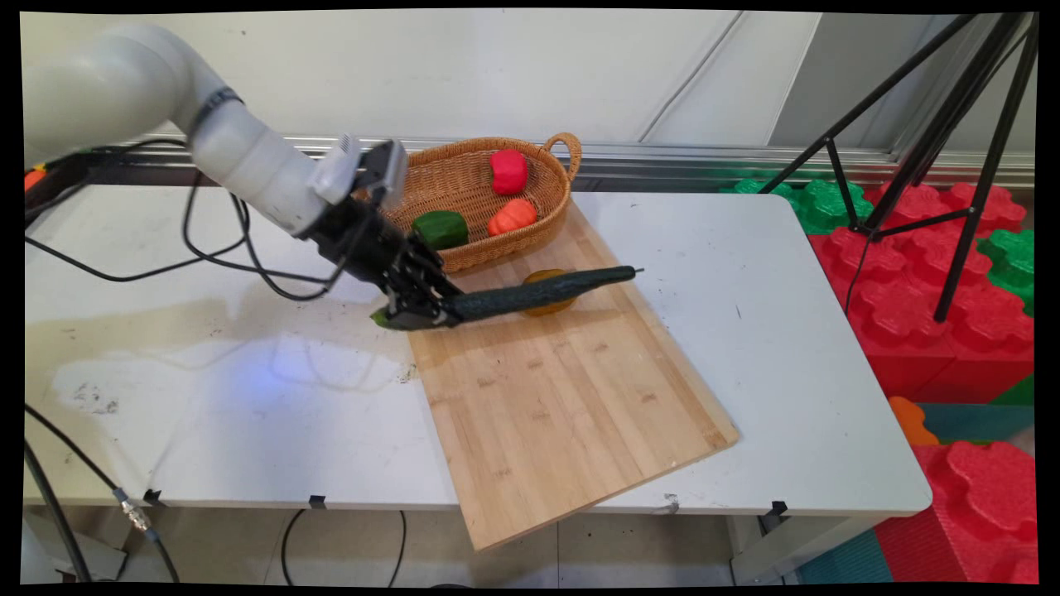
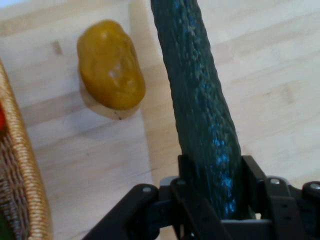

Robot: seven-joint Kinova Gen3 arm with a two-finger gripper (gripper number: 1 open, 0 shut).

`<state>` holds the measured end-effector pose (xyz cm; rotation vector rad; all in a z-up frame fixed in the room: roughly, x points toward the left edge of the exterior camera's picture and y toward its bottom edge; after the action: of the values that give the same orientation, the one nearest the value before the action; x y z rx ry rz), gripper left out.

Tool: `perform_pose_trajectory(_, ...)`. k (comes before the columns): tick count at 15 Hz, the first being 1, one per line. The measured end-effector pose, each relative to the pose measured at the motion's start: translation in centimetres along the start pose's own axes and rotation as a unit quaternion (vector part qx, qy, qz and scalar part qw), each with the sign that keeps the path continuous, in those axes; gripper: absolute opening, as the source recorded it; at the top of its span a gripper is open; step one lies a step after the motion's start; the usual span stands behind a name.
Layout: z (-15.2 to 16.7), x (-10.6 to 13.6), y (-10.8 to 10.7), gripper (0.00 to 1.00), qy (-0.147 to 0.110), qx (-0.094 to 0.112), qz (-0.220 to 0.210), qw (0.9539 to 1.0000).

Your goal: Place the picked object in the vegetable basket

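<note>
- Your gripper [image 1: 418, 310] is closed on the cucumber [image 1: 538, 291], clamping it near one end; in the hand view a finger [image 2: 186, 172] presses each side of the dark, bumpy skin.
- You hold the cucumber roughly level above the board [image 1: 563, 389], its long free end pointing toward the picture's right and slightly up. A short stub of its near end sticks out on the gripper's left side.
- The gripper sits over the board's left edge, just in front of the basket [image 1: 480, 194].
- A yellow pepper [image 1: 548, 291] lies on the board behind the cucumber, partly hidden by it in the main view. In the hand view you see the yellow pepper [image 2: 111, 65] clear of the cucumber [image 2: 200, 100], beside it on the wood, with the basket's woven rim [image 2: 25, 165] nearby.
- The basket rests on the board's far end and holds three peppers: a green one [image 1: 440, 228] nearest your gripper, an orange one [image 1: 512, 216] beside it, and a red one [image 1: 508, 171] at the back.
- The board lies at an angle across the white table [image 1: 207, 397], and its near corner overhangs the table's front edge.
- Black cables [image 1: 215, 257] hang from your arm and loop over the table's left part.
- Off the table's right side you have red and green foam blocks [image 1: 936, 273] and a black tripod [image 1: 952, 124].
</note>
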<state>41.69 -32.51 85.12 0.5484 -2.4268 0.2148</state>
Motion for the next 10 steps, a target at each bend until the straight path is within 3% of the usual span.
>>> perform_pose_trajectory(10, -8.5, -0.3, -0.7, 0.00, 0.042, 0.014, -0.018, 0.9989)
